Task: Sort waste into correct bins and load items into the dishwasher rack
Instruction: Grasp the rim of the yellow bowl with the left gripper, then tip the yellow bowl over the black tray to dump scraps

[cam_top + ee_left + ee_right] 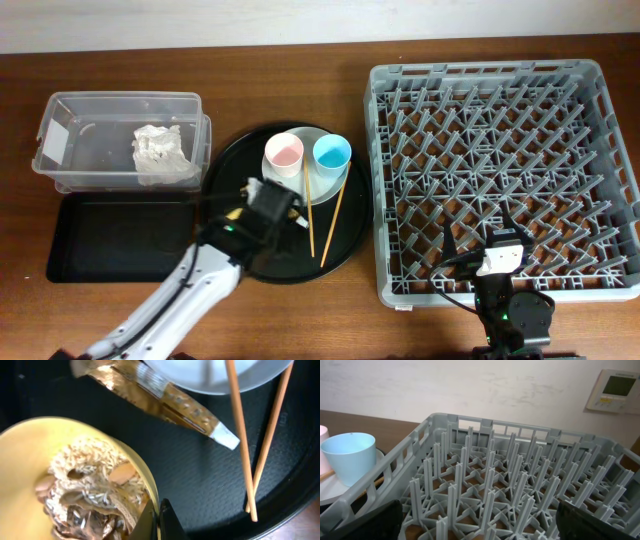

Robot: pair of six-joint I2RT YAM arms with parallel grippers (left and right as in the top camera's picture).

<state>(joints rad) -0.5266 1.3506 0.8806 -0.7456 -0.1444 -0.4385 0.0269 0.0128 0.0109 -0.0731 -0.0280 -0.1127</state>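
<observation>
My left gripper (pixel 159 521) is shut on the rim of the yellow bowl (pixel 20 455), which holds brownish food scraps with rice (pixel 90 495). In the overhead view this gripper (pixel 262 208) hides the bowl on the round black tray (pixel 335 250). The gold foil wrapper (pixel 160 400) lies beside the bowl. The grey-white plate (pixel 322 172) carries the pink cup (pixel 283 153) and the light-blue cup (pixel 331 153). The chopsticks (pixel 318 215) lean off the plate. The white napkin (pixel 157 153) lies in the clear box (pixel 70 130). My right gripper (pixel 497 238) is open and empty over the front of the grey rack (pixel 500 90).
The flat black tray (pixel 110 240) lies in front of the clear box, left of the round tray. The rack's left wall (pixel 395 470) stands next to the light-blue cup (pixel 350 455). Upright pegs fill the rack floor.
</observation>
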